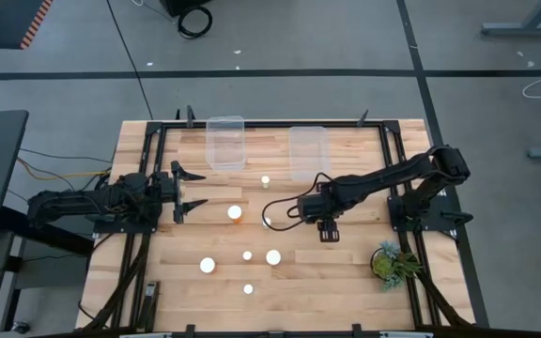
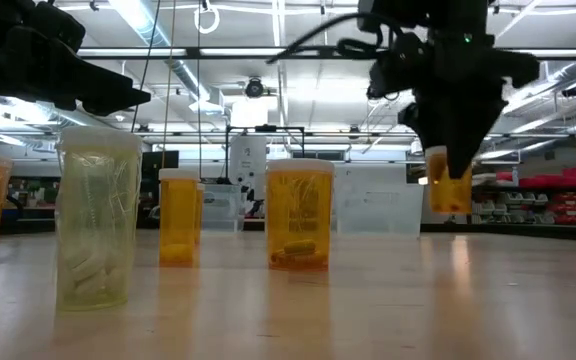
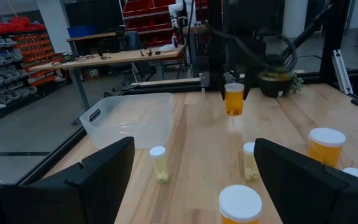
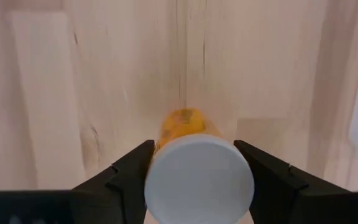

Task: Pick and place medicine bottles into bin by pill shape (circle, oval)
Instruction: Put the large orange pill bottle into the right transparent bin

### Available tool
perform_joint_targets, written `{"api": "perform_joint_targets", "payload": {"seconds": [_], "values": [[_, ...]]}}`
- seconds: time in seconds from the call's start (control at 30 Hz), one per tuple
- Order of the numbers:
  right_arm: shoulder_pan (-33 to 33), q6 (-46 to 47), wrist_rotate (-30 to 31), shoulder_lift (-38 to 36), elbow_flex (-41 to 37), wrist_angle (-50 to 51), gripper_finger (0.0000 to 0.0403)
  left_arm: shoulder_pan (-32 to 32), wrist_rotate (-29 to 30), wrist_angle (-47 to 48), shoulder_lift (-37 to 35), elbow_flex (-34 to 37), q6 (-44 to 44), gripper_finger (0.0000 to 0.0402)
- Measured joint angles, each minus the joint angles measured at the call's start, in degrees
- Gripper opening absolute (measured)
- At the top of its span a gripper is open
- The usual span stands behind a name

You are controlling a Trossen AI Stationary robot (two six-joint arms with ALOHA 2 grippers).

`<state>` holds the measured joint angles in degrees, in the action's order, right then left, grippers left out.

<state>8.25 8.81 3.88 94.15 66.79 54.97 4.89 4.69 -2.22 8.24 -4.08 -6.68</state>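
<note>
My right gripper (image 1: 327, 230) is shut on one amber medicine bottle (image 2: 449, 187), held above the table's middle. The bottle also shows in the left wrist view (image 3: 234, 101), but in the high view the gripper hides it. Several other white-capped bottles stand upright on their bases, among them one at the centre (image 1: 235, 213), one close by (image 1: 269, 222) and one nearer the front (image 1: 273, 256). My left gripper (image 1: 184, 192) is open and empty at the table's left, level, pointing toward the right. My right gripper pinches the bottle between its two fingers by the white cap (image 4: 199, 180), one finger (image 4: 132, 171) on each side. The fingers come from above, pointing down. The bottle hangs upright below them, its base (image 2: 449, 207) lifted clear of the table.
Two clear plastic bins (image 1: 225, 143) (image 1: 308, 150) stand side by side at the far edge. A small green potted plant (image 1: 393, 263) stands at the front right. Bare wood lies between the bottles and the bins.
</note>
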Motion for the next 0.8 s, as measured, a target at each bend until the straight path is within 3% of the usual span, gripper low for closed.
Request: {"api": "perform_joint_targets", "payload": {"seconds": [0.37, 0.8], "values": [[-2.0, -2.4, 0.1, 0.0, 7.5, 4.3, 0.0219, 0.0, 0.0, 0.0, 0.0, 0.0, 0.0, 0.0341], [-9.4, -6.4, -1.3, 0.0, 14.6, 6.7, 0.0218, 0.0, 0.0, 0.0, 0.0, 0.0, 0.0, 0.0341]]}}
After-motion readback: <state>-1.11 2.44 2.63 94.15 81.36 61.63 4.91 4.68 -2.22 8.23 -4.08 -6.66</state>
